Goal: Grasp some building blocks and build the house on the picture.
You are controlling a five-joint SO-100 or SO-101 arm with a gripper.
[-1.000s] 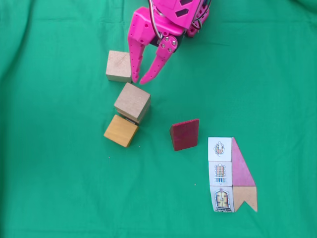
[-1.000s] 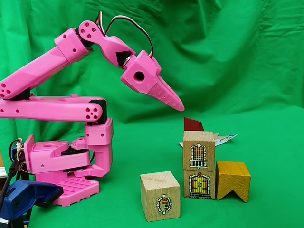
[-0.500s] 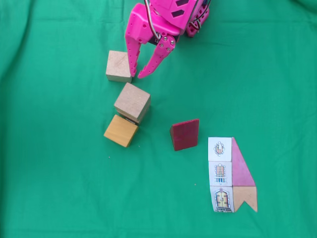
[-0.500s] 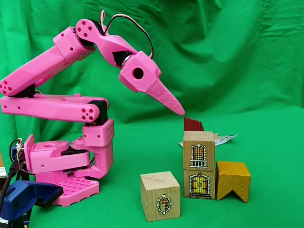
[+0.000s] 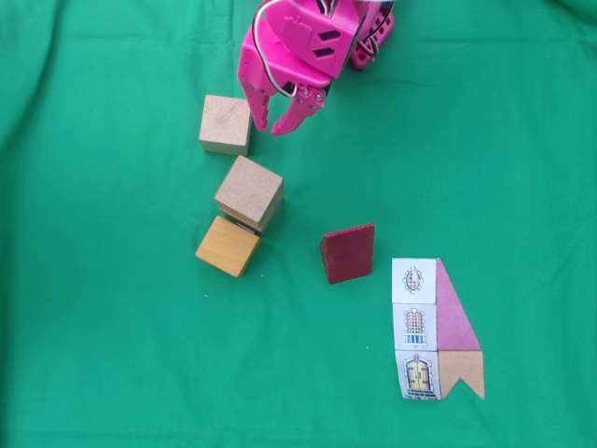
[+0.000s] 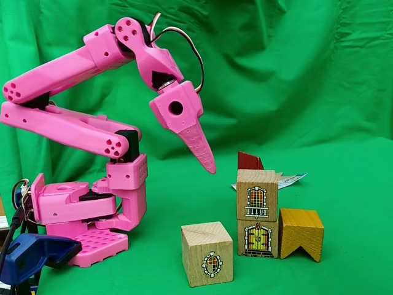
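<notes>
Right of the red wedge point(image 5: 348, 253), the picture point(image 5: 437, 329) runs lengthwise top-to-bottom; end effector point(image 5: 273, 127) fingers apart, empty.

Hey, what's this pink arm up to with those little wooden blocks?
It is building a house from blocks, copying the picture card on the green cloth. A window block is stacked on the door block, with the orange notched block touching the lower one. The gripper hangs open and empty beside the loose pale cube, seen from above. The dark red wedge for the roof lies untouched, apart from the stack.
</notes>
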